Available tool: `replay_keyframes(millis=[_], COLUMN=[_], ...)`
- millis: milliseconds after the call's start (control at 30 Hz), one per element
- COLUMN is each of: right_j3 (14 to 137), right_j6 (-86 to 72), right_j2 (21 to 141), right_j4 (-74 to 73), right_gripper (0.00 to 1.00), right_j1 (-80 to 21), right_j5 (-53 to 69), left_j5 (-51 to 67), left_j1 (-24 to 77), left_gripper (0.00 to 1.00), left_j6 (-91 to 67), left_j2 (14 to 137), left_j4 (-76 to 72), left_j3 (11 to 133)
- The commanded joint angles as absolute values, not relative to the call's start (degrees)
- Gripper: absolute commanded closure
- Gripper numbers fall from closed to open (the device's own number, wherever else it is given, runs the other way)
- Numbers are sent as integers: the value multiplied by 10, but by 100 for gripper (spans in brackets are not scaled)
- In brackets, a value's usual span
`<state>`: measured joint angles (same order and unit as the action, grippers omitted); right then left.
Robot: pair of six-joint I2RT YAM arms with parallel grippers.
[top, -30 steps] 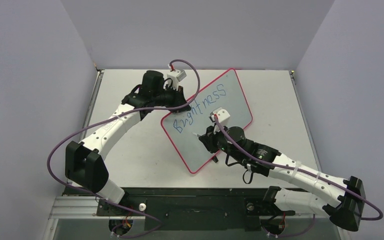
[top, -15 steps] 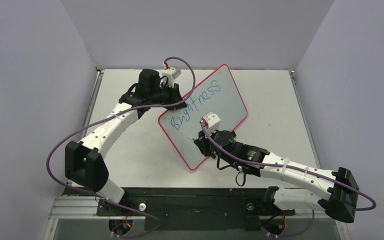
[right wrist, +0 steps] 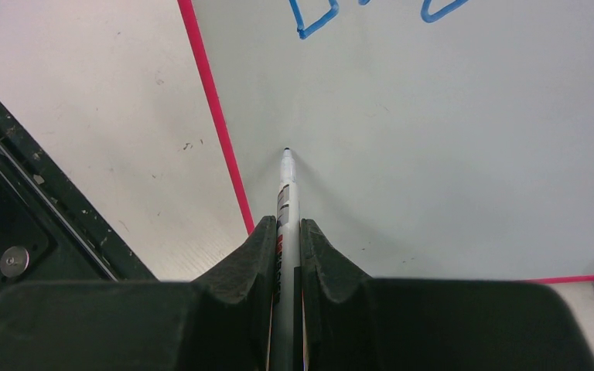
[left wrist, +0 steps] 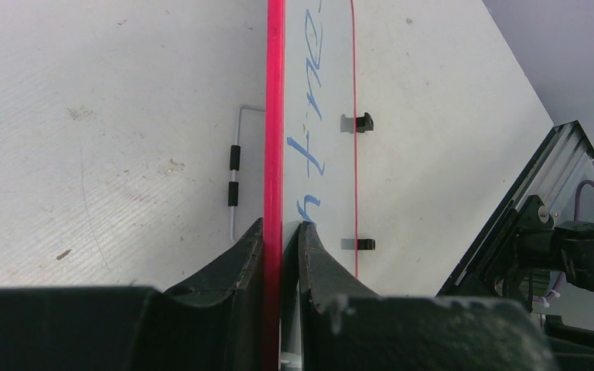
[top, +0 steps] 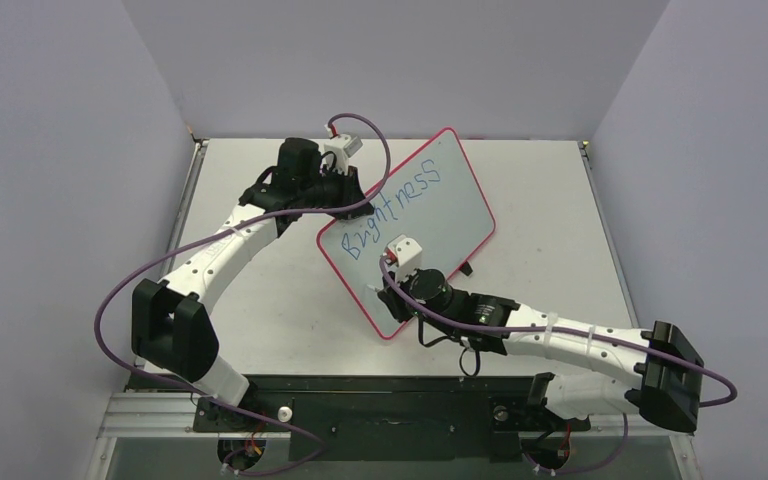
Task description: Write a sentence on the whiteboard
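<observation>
The whiteboard (top: pixel 450 215), white with a red-pink rim, lies at a slant in the middle of the table. Of the sentence, one blue handwritten word, "Brightness" (top: pixel 396 204), runs along its upper left side. My left gripper (left wrist: pixel 282 224) is shut on the whiteboard's red rim (left wrist: pixel 274 116), beside the blue letters (left wrist: pixel 309 147). My right gripper (right wrist: pixel 288 222) is shut on a white marker (right wrist: pixel 287 189). The marker's dark tip points at the bare white face close to the board's left rim, below the blue strokes (right wrist: pixel 313 22). In the top view that gripper (top: pixel 382 290) hangs over the board's lower left part.
Two small black clips (left wrist: pixel 356 122) sit on the board's lower right edge. A thin wire piece with black sleeves (left wrist: pixel 233 158) lies on the table beside the rim. Purple cables loop from both arms. The black frame rail (top: pixel 360 410) borders the near edge; grey walls enclose the table.
The right arm has carried the marker leftward across the board to its lower left part. The board and the left gripper shifted slightly left early on, then held still.
</observation>
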<state>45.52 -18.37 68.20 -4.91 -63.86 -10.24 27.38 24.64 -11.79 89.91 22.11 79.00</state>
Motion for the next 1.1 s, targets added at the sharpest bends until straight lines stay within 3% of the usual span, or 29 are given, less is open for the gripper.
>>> replay_keyframes(millis=[0,533,1067], right_j3=[482,517,482], right_j6=[-176,-184,-206], right_j2=[698,742,722], right_j4=[-6,-18,-40], right_gripper=[100,100,100], right_j1=[-645,-639,-640], right_j5=[-115,-185,-159], left_j5=[151,159,160], left_j1=[225,226,226], left_gripper=[100,100,100], left_j6=[-49,-50,-50], left_j2=[902,900,898], left_j4=[159,159,159], left_j3=[799,800,802])
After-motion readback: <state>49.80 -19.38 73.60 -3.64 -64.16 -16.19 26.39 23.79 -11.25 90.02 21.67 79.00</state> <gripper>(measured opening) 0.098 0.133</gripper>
